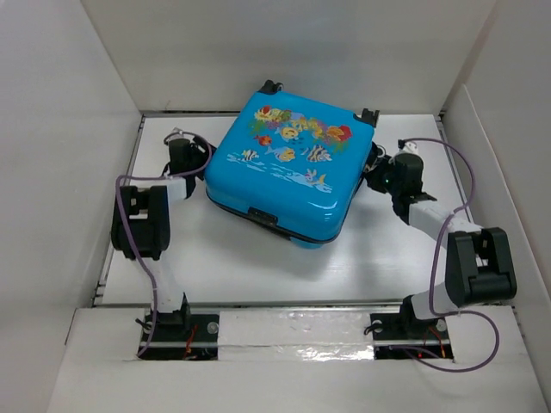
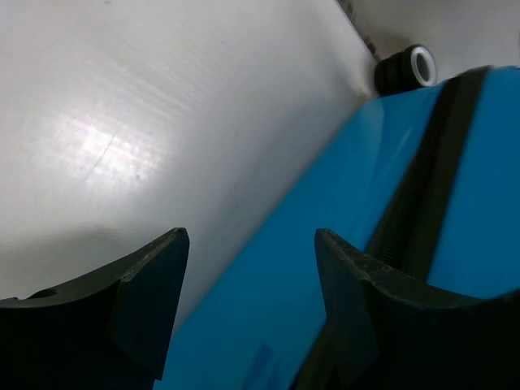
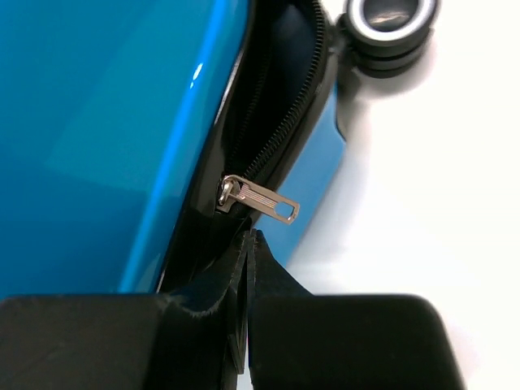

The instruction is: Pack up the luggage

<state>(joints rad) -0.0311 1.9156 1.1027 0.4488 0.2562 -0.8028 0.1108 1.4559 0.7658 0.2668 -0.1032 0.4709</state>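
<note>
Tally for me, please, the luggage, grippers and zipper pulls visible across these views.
luggage: 1
grippers: 2 (left gripper, right gripper)
zipper pull: 1
Total: 4

Table top (image 1: 258,275): white, matte, flat; it forms the floor of a white boxed enclosure. Back wall (image 1: 284,52), left wall (image 1: 52,172) and right wall (image 1: 508,172): plain white panels, unmarked, the side ones splaying outward in the overhead view. A thin dark seam (image 1: 189,113) runs where the table meets the back wall. At the near edge is a raised white ledge (image 1: 293,323), with a glossy strip (image 1: 293,351) along it showing patchy glare. Lighting is even and diffuse, with soft shadows only. In the left wrist view, a broad pale sheen (image 2: 97,146) lies on the table surface.
</note>
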